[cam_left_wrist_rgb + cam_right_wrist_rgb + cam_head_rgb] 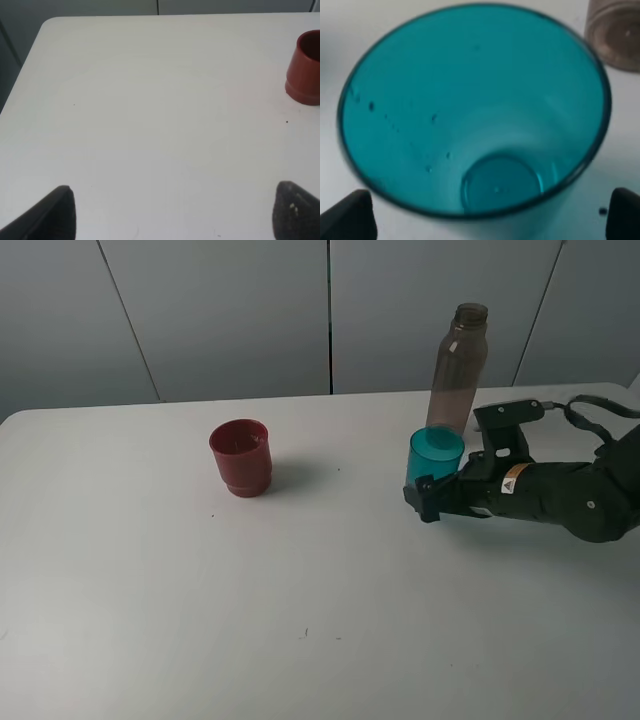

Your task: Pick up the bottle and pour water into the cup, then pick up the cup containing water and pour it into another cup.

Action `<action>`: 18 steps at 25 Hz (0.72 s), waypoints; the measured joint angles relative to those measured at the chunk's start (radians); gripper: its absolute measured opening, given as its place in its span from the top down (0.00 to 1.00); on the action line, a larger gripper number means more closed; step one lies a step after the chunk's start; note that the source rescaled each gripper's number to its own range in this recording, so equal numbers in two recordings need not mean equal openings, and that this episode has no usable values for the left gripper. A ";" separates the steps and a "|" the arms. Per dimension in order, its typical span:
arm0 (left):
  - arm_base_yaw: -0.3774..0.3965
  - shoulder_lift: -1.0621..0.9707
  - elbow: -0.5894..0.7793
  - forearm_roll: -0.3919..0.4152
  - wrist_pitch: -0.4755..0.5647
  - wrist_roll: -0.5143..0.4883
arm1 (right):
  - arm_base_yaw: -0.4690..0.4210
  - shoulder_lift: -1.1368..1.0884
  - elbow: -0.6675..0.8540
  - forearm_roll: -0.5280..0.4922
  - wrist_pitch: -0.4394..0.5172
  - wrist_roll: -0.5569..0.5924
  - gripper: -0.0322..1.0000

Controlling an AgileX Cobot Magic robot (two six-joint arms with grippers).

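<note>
On the white table point(150, 570) stand two cups and one bottle. The teal cup point(435, 456) sits just before the bottle point(456, 365), between the right gripper's point(430, 495) wide-spread fingers, unheld; the red cup point(241, 457) stands well apart. The left gripper point(172, 212) gapes wide, empty.

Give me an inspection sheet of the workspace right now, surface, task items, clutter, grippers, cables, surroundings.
Surface: white table, a few dark specks.
Job's things: tall smoky translucent plastic bottle upright, uncapped; translucent teal tumbler upright in front of it; opaque dark red cup upright, apart to the left.
Clutter: nothing seen.
Grippers: right gripper open, fingertips either side of the tumbler; left gripper open, empty.
Cables: grey cable on the right arm.
Surroundings: grey wall panels.
</note>
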 joint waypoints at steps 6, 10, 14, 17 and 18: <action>0.000 0.000 0.000 0.000 0.000 0.000 | 0.000 -0.273 0.010 -0.045 0.390 0.017 0.01; 0.000 0.000 0.000 0.000 0.000 0.000 | 0.000 -0.518 0.012 -0.045 0.561 0.020 0.01; 0.000 0.000 0.000 0.000 0.000 0.000 | 0.000 -0.779 -0.022 -0.047 0.764 0.020 0.01; 0.000 0.000 0.000 0.000 0.000 0.000 | 0.000 -0.949 -0.101 -0.045 0.980 0.016 0.01; 0.000 0.000 0.000 0.000 0.000 0.000 | 0.000 -1.004 -0.123 -0.045 1.036 0.016 0.01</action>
